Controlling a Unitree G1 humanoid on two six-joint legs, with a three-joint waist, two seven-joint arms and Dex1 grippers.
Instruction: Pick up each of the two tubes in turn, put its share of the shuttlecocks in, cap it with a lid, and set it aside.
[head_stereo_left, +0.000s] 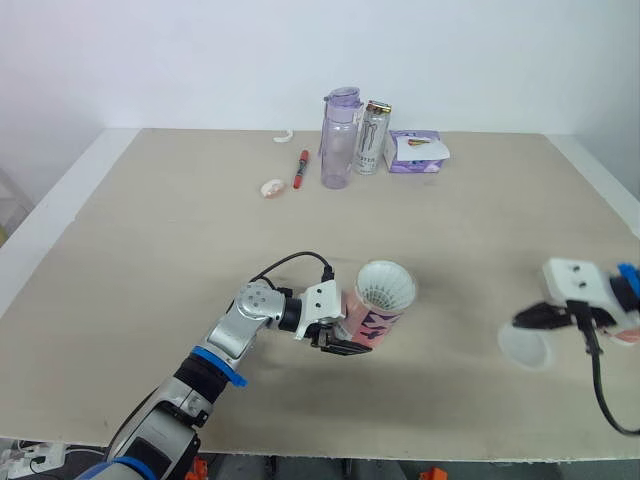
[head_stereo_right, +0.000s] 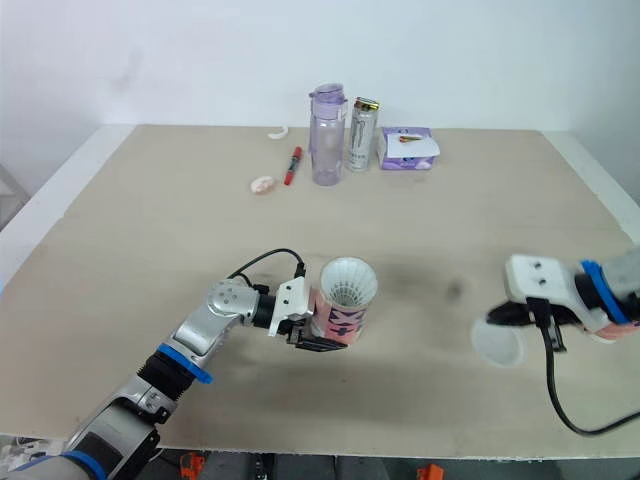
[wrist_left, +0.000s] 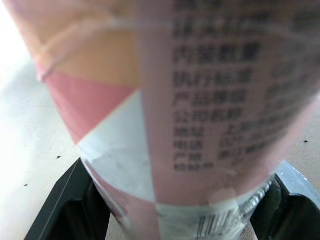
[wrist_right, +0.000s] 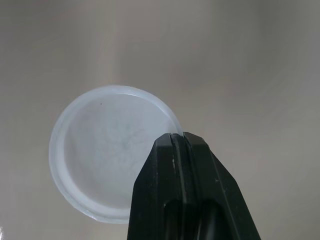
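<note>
While left pincer (head_stereo_left: 345, 338) clamps tube (head_stereo_left: 375, 320) near its base, right pincer (wrist_right: 179, 137) pinches lid (wrist_right: 100, 150) by rim.

The tube (wrist_left: 200, 100) clamped in the left gripper's (head_stereo_left: 340, 340) black fingers is pink, patched with orange, white and dark purple triangles and dark printed characters. White shuttlecock feathers (head_stereo_left: 385, 288) fill its mouth. Pinched at the right gripper's (wrist_right: 179, 137) black tips, the lid (wrist_right: 100, 150) is translucent milky white. Beneath both, the table (head_stereo_left: 150, 250) is pale beige.
</note>
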